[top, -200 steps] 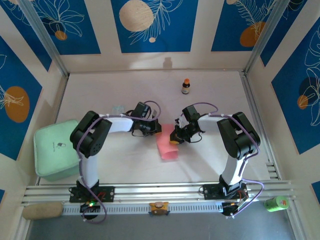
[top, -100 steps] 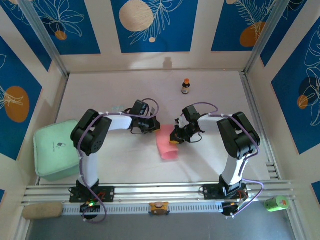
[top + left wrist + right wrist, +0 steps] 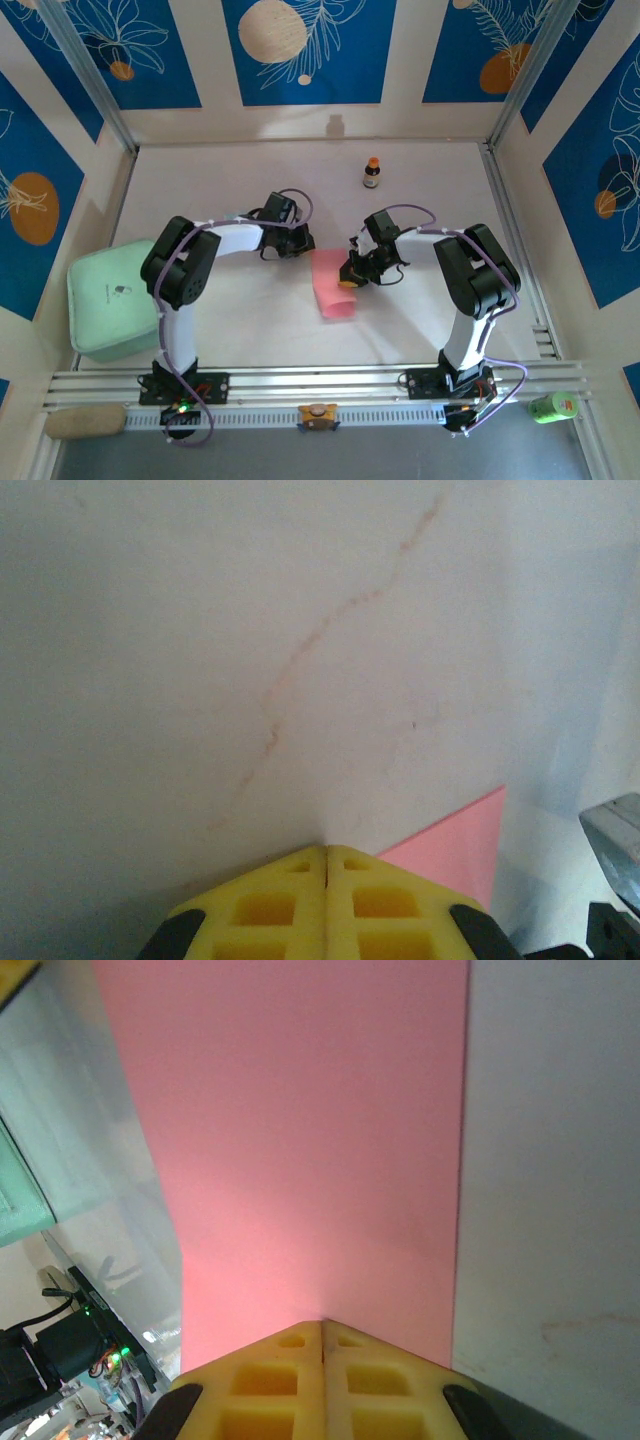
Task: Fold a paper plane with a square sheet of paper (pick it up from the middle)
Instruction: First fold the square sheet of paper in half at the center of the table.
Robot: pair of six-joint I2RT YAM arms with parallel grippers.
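While the pale, faintly veined worktop (image 3: pixel 250 330) carries the thin salmon-pink square sheet of paper (image 3: pixel 328 295) at its middle, apparently folded once into a narrow strip, no nose or wings show, so most folds remain; the right hand (image 3: pixel 322 1325), clenched empty, stands over the strip; the left hand (image 3: pixel 326 852), clenched empty, sits just beside its far corner.

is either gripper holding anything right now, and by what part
Left gripper: shut on nothing, beside a corner of the pink paper. Right gripper: shut, tips on the paper near one edge; whether it is pinching or just pressing cannot be told.
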